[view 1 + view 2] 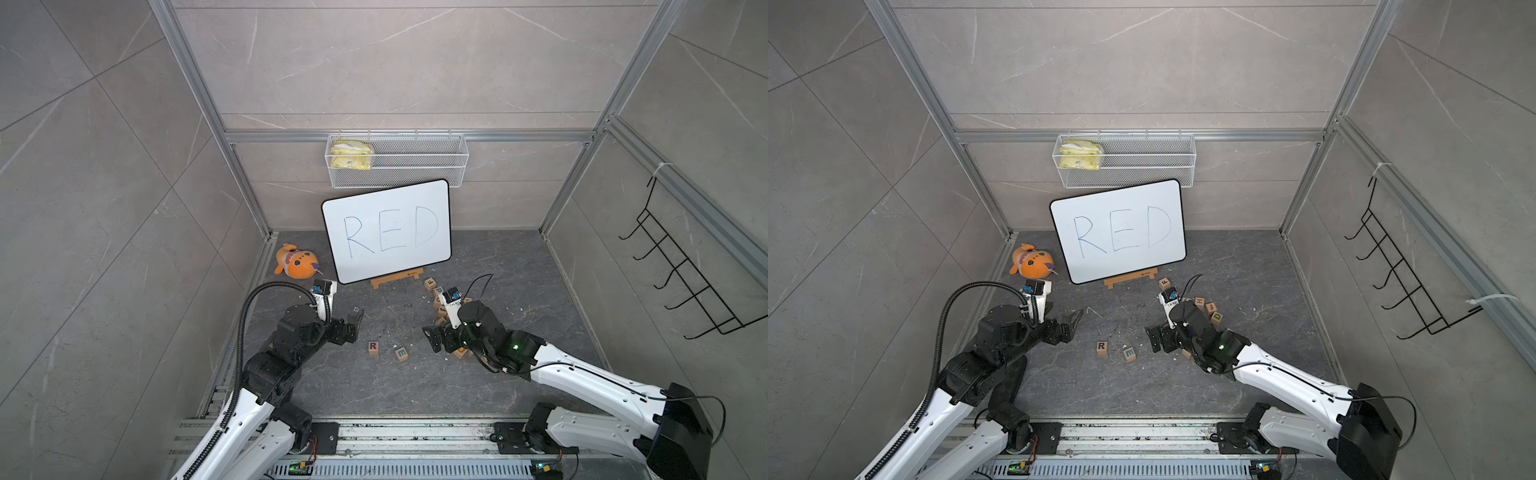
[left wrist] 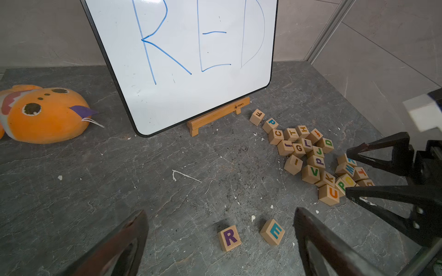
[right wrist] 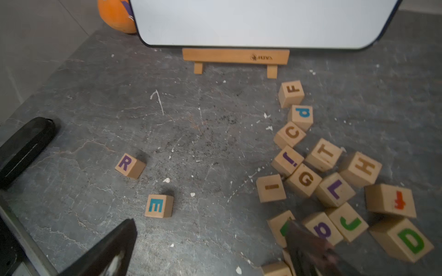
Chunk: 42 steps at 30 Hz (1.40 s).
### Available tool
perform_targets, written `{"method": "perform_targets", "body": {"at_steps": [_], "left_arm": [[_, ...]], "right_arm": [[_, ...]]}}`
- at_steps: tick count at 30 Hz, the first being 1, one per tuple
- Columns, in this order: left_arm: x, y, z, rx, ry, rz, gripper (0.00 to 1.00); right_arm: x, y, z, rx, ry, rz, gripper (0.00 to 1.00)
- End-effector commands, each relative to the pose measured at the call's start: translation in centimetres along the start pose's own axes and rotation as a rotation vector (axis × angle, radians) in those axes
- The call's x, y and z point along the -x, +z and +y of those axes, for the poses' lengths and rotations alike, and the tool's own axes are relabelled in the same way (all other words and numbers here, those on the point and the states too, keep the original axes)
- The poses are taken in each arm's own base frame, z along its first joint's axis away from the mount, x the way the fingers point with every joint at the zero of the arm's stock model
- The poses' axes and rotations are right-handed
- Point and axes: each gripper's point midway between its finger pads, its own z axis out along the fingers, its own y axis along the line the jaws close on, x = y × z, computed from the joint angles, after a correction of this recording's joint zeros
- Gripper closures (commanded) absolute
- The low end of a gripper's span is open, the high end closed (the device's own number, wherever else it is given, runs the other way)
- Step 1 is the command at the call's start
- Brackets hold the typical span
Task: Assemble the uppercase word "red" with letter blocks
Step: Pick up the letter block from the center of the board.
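Note:
Two letter blocks lie apart from the rest on the dark floor. The purple R block (image 1: 373, 347) (image 2: 229, 237) (image 3: 130, 165) is on the left. The blue E block (image 1: 401, 353) (image 2: 272, 231) (image 3: 159, 205) is a short gap to its right and turned askew. The green D block (image 1: 1217, 318) (image 2: 328, 144) (image 3: 410, 240) lies at the right edge of the block pile (image 2: 315, 157). My left gripper (image 1: 356, 324) (image 2: 220, 211) hovers open to the left of the R. My right gripper (image 1: 431, 338) (image 3: 210, 223) is open and holds nothing, between the E and the pile.
A white board (image 1: 386, 230) with "RED" written on it leans on a wooden stand (image 1: 397, 278) at the back. An orange plush toy (image 1: 297, 262) lies at the back left. A wire basket (image 1: 397, 160) hangs on the back wall and a black hook rack (image 1: 681, 266) on the right wall.

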Motion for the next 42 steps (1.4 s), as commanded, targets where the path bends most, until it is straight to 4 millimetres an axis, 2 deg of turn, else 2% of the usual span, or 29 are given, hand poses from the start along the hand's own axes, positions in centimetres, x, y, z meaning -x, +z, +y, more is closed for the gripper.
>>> {"method": "perform_targets", "body": {"at_steps": [1, 3, 7, 11, 17, 23, 30, 33, 38, 42], "left_arm": [[0.4, -0.2, 0.0, 0.002, 0.026, -0.02, 0.02], [0.4, -0.2, 0.1, 0.006, 0.027, -0.021, 0.02], [0.2, -0.1, 0.2, 0.01, 0.026, -0.014, 0.02], [-0.1, 0.2, -0.1, -0.002, 0.028, 0.009, 0.02], [-0.5, 0.5, -0.7, -0.037, 0.031, 0.039, 0.04], [-0.9, 0.6, -1.2, -0.066, 0.042, 0.078, 0.04], [-0.9, 0.3, -1.0, -0.051, 0.059, 0.085, 0.05], [-0.8, 0.1, -0.9, -0.044, 0.06, 0.085, 0.05], [-0.7, 0.0, -0.5, -0.025, 0.065, 0.078, 0.05], [-0.7, -0.1, -0.4, -0.02, 0.073, 0.074, 0.04]], "right_arm": [[-2.8, 1.4, -0.4, -0.157, 0.126, 0.22, 0.03], [-3.7, 2.5, 1.2, -0.193, 0.084, 0.249, 0.03], [-5.6, 5.3, 5.7, -0.13, 0.031, 0.288, 0.06], [-6.6, 7.2, 7.8, -0.131, -0.024, 0.321, 0.12], [-8.1, 9.1, 7.9, -0.14, -0.041, 0.357, 0.27], [-8.0, 10.0, 8.0, -0.144, -0.062, 0.352, 0.33], [-8.1, 10.8, 7.6, -0.162, -0.11, 0.368, 0.48], [-8.3, 11.2, 7.7, -0.149, -0.122, 0.38, 0.59], [-8.7, 11.4, 7.6, -0.139, -0.143, 0.395, 0.61], [-8.4, 11.4, 7.7, -0.107, -0.203, 0.397, 0.67]]}}
